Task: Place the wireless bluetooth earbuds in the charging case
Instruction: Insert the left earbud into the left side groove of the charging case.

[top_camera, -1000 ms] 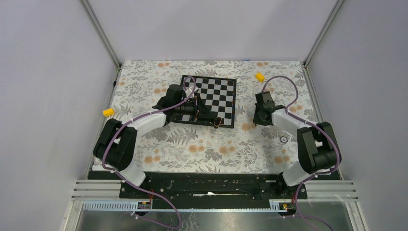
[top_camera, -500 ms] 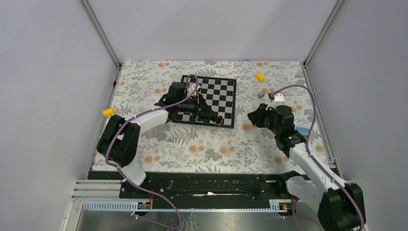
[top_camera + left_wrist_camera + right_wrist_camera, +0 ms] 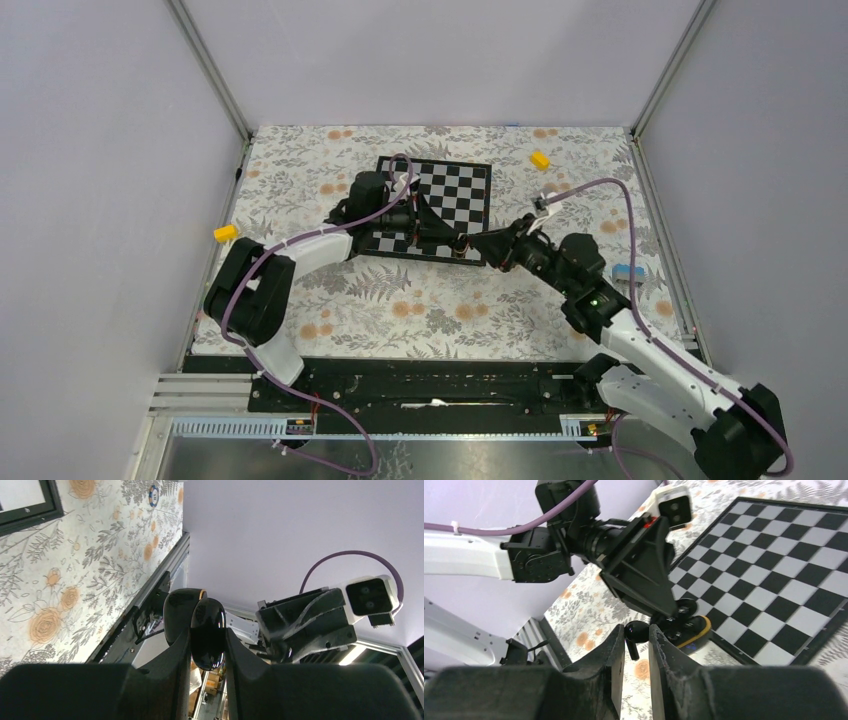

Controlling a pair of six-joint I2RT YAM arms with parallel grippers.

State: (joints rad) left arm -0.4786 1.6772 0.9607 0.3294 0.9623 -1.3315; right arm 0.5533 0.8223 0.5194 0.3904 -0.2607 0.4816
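My left gripper [image 3: 207, 630] is shut on the charging case [image 3: 207, 634], a glossy black pebble held off the table. The top view shows this left gripper [image 3: 455, 246] over the chessboard's near right corner. From the right wrist view the case [image 3: 692, 630] shows an orange rim and a bluish inside. My right gripper [image 3: 636, 636] is shut on one of the wireless bluetooth earbuds [image 3: 636, 632], black with a short stem pointing down. The earbud hangs just right of the case, close to it but apart. In the top view the right gripper [image 3: 490, 248] faces the left one.
The chessboard [image 3: 450, 190] lies at the middle back of the floral table cover. One yellow block [image 3: 540, 159] sits to the back right, another [image 3: 225, 232] at the left edge. A small blue thing [image 3: 627, 272] lies beside the right arm.
The right arm has swung from the right side of the table leftward to the chessboard's near right corner, bringing the earbud next to the case. The left arm has barely moved.
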